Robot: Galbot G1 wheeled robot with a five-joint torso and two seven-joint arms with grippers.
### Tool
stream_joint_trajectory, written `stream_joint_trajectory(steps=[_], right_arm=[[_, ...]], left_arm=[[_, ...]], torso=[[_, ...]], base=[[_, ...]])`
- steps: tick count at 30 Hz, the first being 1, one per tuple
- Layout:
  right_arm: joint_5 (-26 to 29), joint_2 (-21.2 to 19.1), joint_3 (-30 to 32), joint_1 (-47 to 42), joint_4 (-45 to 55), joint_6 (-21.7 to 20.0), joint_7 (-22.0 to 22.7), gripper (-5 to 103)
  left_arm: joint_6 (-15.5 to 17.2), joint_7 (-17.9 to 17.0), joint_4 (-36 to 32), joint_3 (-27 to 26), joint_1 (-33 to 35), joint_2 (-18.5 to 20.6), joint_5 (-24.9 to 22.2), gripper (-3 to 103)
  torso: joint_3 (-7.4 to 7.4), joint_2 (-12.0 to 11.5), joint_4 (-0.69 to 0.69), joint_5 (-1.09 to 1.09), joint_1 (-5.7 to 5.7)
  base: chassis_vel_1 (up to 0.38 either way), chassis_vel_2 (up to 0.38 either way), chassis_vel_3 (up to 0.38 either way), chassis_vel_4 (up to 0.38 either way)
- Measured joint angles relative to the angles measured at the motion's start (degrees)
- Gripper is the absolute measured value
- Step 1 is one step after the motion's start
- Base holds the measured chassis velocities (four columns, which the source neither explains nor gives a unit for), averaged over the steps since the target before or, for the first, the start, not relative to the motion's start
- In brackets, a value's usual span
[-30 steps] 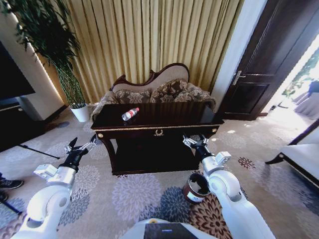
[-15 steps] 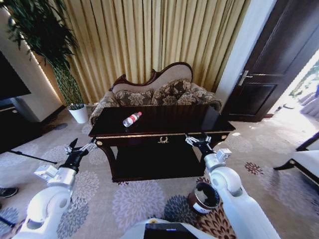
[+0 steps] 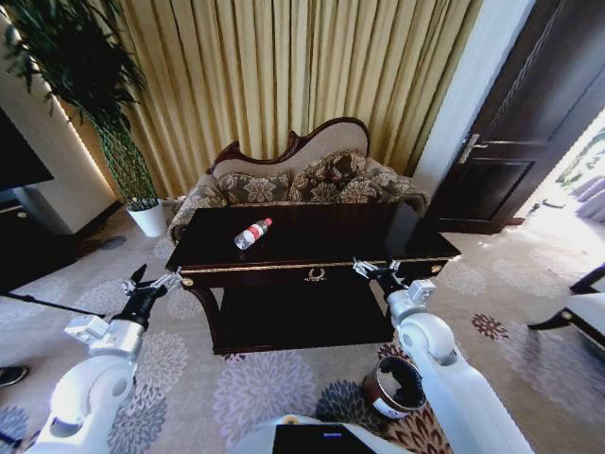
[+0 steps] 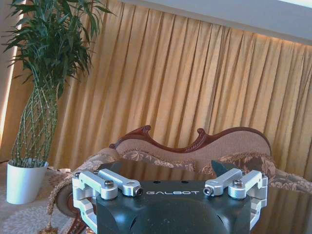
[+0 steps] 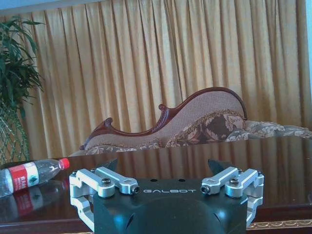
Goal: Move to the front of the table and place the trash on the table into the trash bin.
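Note:
The dark glossy table (image 3: 331,248) with gold trim stands straight ahead. On its left half lies the trash, a clear bottle (image 3: 252,233) with a red cap and red label, on its side. The round dark trash bin (image 3: 395,386) with a metal rim sits on the carpet beside my right arm. My left gripper (image 3: 149,281) hangs open off the table's left front corner. My right gripper (image 3: 376,269) is open at the front edge, right of the gold ornament. In the right wrist view the bottle (image 5: 29,176) lies on the table top (image 5: 195,156) beyond the open gripper (image 5: 164,165).
A carved sofa (image 3: 302,175) with patterned cushions stands right behind the table, before gold curtains. A tall potted plant (image 3: 142,203) is at the back left, a dark door (image 3: 529,142) at the right, a pale bench (image 3: 591,312) at the right edge. Patterned carpet lies around the table.
The whole head view has shifted: the table now looks nearer, and the bin sits lower in the picture. Both arms hold the same open pose.

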Motion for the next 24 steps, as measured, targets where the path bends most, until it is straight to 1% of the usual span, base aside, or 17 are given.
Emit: stream_joint_trajectory(steps=[11,24], right_arm=[[0.2,-0.1,-0.5,0.6,-0.1,-0.8,-0.2,100],[0.1,0.1,-0.5,0.7,-0.8,-0.6,-1.1,100]], left_arm=[[-0.6,0.2,0.4,0.2,0.0,-0.2,0.2,100],[-0.9,0.3,0.2,0.4,0.2,-0.4,0.4,100]], torso=[[0.01,0.0,0.00,0.00,0.02],[0.01,0.0,0.00,0.00,0.02]], base=[[0.000,0.000,0.000,0.000],[0.000,0.000,0.000,0.000]])
